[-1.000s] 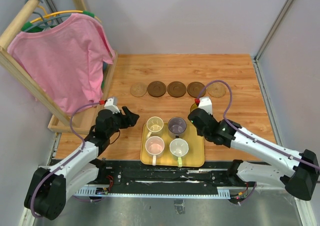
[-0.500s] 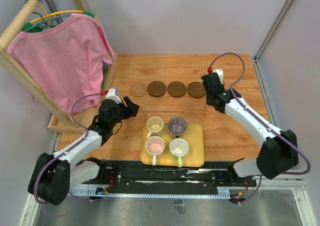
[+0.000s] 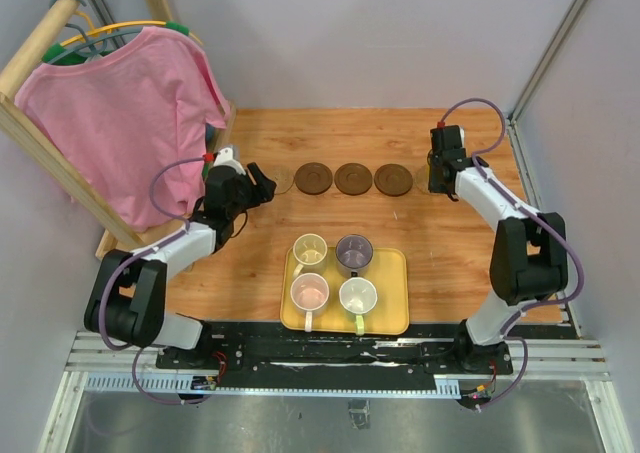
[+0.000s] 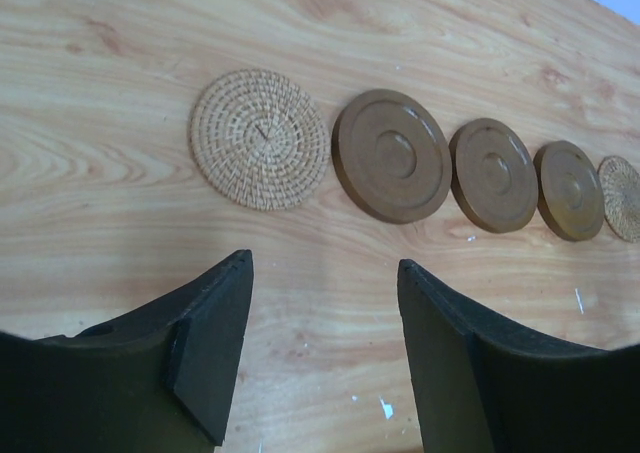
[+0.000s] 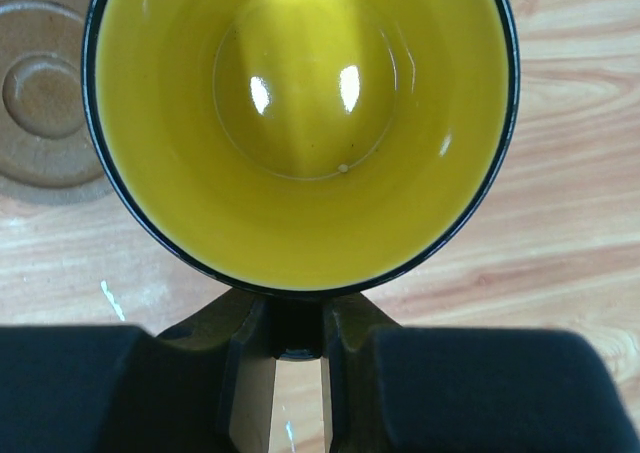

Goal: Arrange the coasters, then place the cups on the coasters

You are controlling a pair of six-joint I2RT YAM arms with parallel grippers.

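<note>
The amber cup (image 5: 300,123) is gripped in the right hand (image 5: 297,373), a brown coaster (image 5: 40,93) at its 10 o'clock. The left hand (image 4: 322,273) is held wide, the woven coaster (image 4: 259,138) at its 11 o'clock.

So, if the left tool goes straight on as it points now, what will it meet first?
Probably the woven tan coaster at the row's left end, just ahead of the open left tool; depth is unclear.

Cropped: amber cup (image 5: 300,123) rim, far tan coaster (image 4: 622,198).
</note>
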